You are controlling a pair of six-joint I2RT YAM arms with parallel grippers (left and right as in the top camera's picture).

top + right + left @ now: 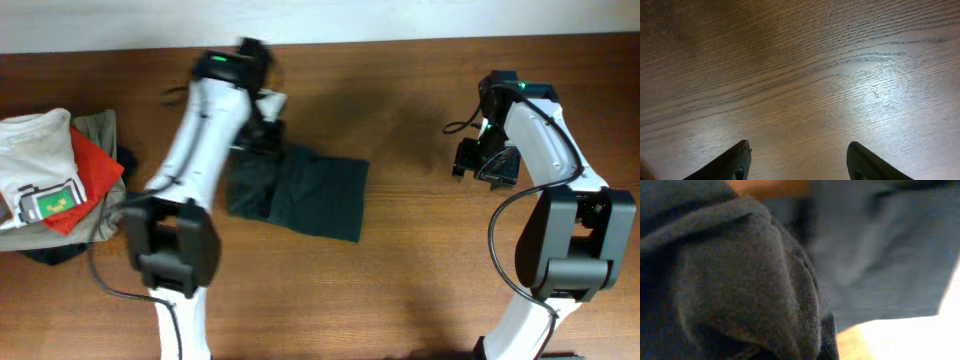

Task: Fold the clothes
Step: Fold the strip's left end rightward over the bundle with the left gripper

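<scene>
- The dark T-shirt (312, 195) lies part-folded at the middle of the counter (420, 280).
- The left claw (263, 128) is pinched shut on the shirt's far left edge, with cloth bunched against its camera.
- The right claw (797, 161) gapes wide over bare wood, well apart from the shirt.
- A pile of other garments (50, 180) sits at the left end.

No word, number or brand name can be read in any view; the only printed mark is a green patch (52, 202) with a dark border on the white shirt (35, 150) at the left end of the worktop (420, 280); it holds small coloured shapes, too small to tell whether any are letters.
</scene>
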